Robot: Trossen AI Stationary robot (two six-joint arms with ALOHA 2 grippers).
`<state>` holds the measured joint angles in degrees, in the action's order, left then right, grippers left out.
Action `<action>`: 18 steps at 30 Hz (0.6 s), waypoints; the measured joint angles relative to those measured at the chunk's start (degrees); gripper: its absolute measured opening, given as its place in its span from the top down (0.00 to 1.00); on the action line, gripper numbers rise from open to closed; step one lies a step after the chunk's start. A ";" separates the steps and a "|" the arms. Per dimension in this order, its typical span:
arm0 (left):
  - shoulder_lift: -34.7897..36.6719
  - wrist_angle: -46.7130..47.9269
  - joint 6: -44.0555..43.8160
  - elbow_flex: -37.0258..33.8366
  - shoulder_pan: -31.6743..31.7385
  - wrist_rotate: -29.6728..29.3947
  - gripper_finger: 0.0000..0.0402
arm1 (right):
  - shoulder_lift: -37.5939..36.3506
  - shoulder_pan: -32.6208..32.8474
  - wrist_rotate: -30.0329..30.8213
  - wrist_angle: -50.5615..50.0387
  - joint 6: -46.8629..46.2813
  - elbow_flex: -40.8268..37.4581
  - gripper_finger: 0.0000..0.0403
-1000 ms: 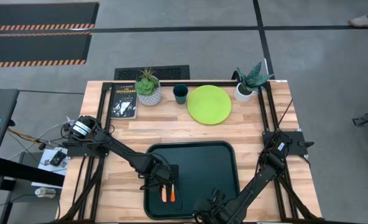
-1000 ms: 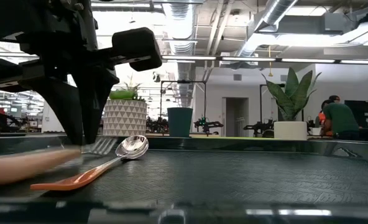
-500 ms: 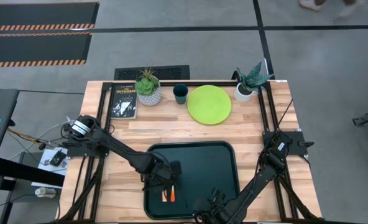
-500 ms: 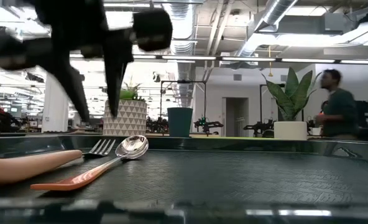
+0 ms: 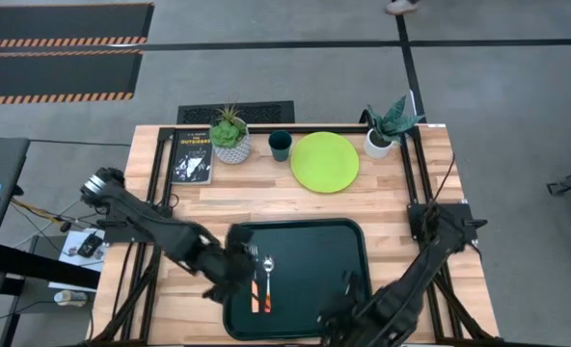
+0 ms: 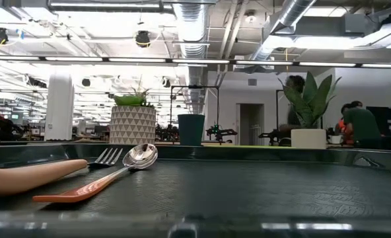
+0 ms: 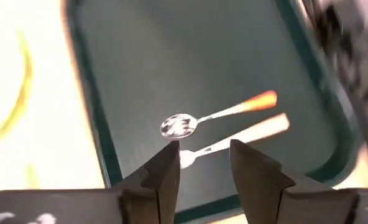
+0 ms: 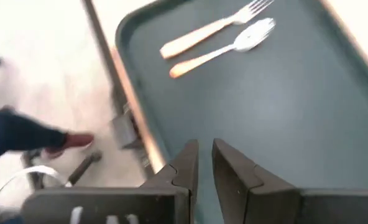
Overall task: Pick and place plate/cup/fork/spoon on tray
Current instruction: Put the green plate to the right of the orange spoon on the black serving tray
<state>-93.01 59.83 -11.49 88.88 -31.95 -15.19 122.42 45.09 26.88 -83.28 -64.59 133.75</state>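
Observation:
The fork point(image 5: 254, 278) and the spoon point(image 5: 267, 281) lie side by side on the floor of the dark tray point(image 5: 295, 226), at its left, heads toward the far edge. They also show in the low view: fork point(image 6: 30, 175), spoon point(image 6: 116, 173). My left gripper point(image 5: 232, 267) is open and empty, just left of them, above the tray's left rim; its wrist view looks down on the spoon point(image 7: 209, 117) and the fork point(image 7: 240, 135). My right gripper point(image 5: 346, 286) is part open and empty above the tray's near right part. The lime-green plate point(image 5: 324, 161) and the dark cup point(image 5: 280, 145) rest on the table at the far side.
A white pot with a plant point(image 5: 231, 138) and a black book point(image 5: 192, 157) are at the far left. A second potted plant point(image 5: 386, 130) stands right of the plate. Bare wood lies between the tray and the far row of things.
My left gripper has risen off the fork, leaving the low view. The fork and spoon stay on the tray floor. My right arm has lifted from the near edge and moved toward the far edge, over the tray.

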 joint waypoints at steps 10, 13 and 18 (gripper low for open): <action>19.01 -3.01 -25.57 0.02 -14.71 -35.90 0.75 | -18.65 -0.33 17.78 -6.77 0.14 -0.57 0.82; 24.35 -2.92 -35.71 -1.44 -21.54 -51.93 0.77 | -26.36 -1.08 20.73 -6.69 0.00 -5.28 0.80; 31.53 0.67 -51.78 -8.93 -30.57 -65.75 0.76 | -42.71 -3.34 25.48 -6.74 -9.42 -23.60 0.71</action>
<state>-61.48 60.50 -63.27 79.95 -62.53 -80.94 79.71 41.75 52.36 -90.02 -74.01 110.15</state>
